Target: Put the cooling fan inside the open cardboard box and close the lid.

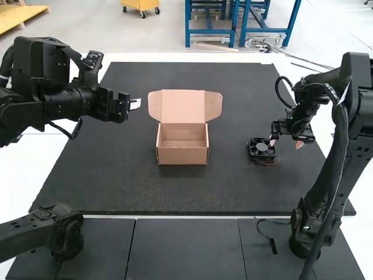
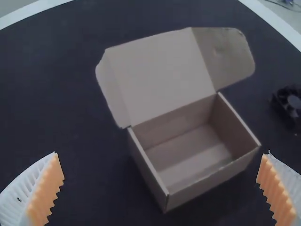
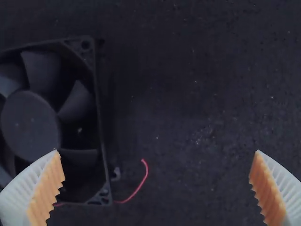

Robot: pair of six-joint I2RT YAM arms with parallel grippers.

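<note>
The fan [image 1: 263,150] lies flat on the black mat [image 1: 116,175], to the right of the cardboard box [image 1: 182,155] and well apart from it; it is not gripped and not lifted. A thin red wire [image 3: 141,183] is seen trailing from one corner of its frame onto the mat. The right gripper [image 1: 285,142] is positioned just above the fan's outer edge with its fingers spread wide. In the right wrist view, one orange-padded finger [image 3: 44,188] is placed over the fan frame [image 3: 47,122], while the other is placed over bare mat, so the fan is not centred between them. The box stands upright at the middle of the mat, its inside empty, with the lid [image 1: 183,106] folded back and its side flaps spread. The left gripper [image 1: 135,105] is held above the mat, to the left of the box, near the lid, with its fingers also apart and nothing between them; the box [image 2: 211,181] and its open lid [image 2: 160,75] are framed in its wrist view. No step of the task is judged complete: the fan is to be grasped, carried across, and set inside the box, after which the lid is to be folded down and shut.
</note>
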